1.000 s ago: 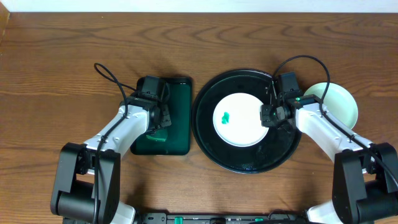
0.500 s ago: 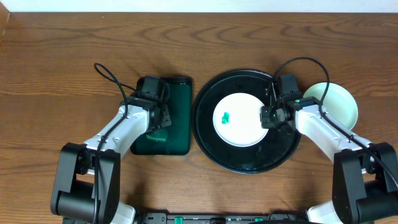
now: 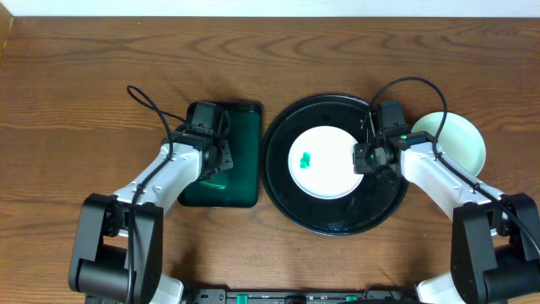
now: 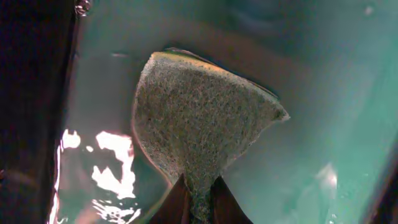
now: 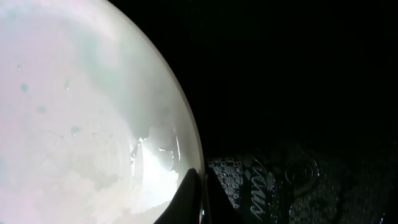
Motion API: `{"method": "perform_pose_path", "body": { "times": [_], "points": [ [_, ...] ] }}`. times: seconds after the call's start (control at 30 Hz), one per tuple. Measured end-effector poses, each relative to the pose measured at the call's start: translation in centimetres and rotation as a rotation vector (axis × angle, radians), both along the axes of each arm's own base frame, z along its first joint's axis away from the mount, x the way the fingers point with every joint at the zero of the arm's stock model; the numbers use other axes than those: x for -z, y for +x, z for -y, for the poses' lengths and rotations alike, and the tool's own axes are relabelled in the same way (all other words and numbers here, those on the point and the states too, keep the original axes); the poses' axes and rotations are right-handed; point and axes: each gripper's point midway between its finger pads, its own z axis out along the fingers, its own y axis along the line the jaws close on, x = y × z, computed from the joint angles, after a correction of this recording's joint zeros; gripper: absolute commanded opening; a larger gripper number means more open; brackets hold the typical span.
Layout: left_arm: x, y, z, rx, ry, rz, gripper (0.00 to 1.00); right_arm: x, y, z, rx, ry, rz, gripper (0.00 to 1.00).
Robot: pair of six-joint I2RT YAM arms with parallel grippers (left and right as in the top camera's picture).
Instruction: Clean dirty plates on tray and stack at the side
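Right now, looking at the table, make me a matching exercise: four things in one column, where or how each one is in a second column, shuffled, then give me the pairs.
Things
1. white plate with the green smear
2. pale mint plate
3. sponge
4. right hand

Places or states
A. on the table, right of the black tray
B. in the green tray, pinched by the left hand
C. shut on a plate's rim
D. in the middle of the black tray

Pairs: 1-D, 2-A, 3-B, 4-C
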Motion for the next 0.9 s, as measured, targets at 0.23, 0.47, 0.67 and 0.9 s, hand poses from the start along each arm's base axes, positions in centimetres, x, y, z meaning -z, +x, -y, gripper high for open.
{"method": "perform_pose_path", "body": {
  "times": [0.23,0.47,0.67,0.9],
  "points": [
    [-0.7,-0.1,0.8,0.032,-0.040,-0.023,0.07,0.0,0.0,0.0,0.000,0.000,0.001,0.01],
    [-1.1,-0.3,1.3,0.041,-0.066,-0.046,0.07,0.0,0.0,0.0,0.000,0.001,0.001,0.01],
    [-0.9,-1.6,1.8,0.049,-0.099,-0.100,0.07,0.0,0.0,0.0,0.000,0.001,0.001,0.01],
    [-0.9,-1.0,2.1,0.049,-0.111,-0.081,0.38,0.0,0.0,0.0,0.000,0.001,0.001,0.01]
  ]
}}
